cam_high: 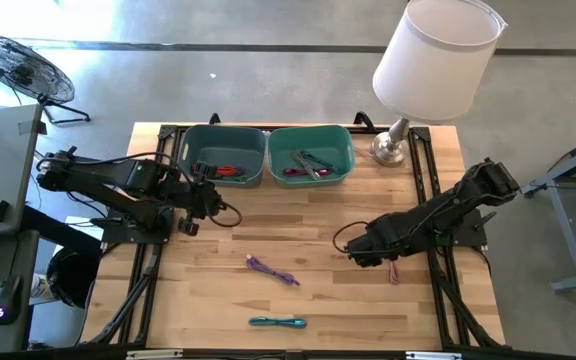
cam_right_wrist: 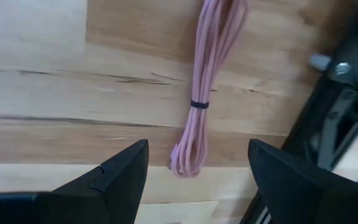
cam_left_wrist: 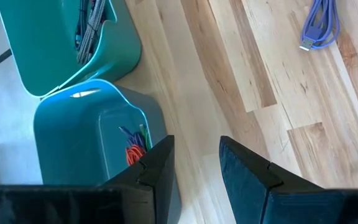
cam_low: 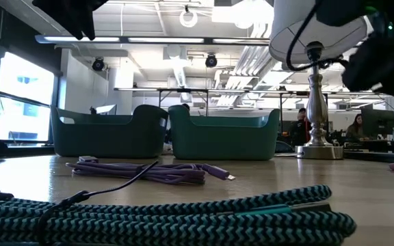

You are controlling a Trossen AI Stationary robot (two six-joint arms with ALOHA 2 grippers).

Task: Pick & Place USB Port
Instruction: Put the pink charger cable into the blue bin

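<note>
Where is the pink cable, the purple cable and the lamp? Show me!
pink cable (cam_right_wrist: 197, 118): right wrist view, on the bundle near its dark tie.
purple cable (cam_high: 271, 270): high view, on the middle of the bundle.
lamp (cam_high: 436, 45): high view, on the white shade.

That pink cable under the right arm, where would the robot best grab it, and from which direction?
Probably near the dark tie of the pink cable, where the strands are bundled tight, coming straight down from above since it lies flat on the table. The right gripper hovers open over its looped end, fingers either side across the bundle.
</note>
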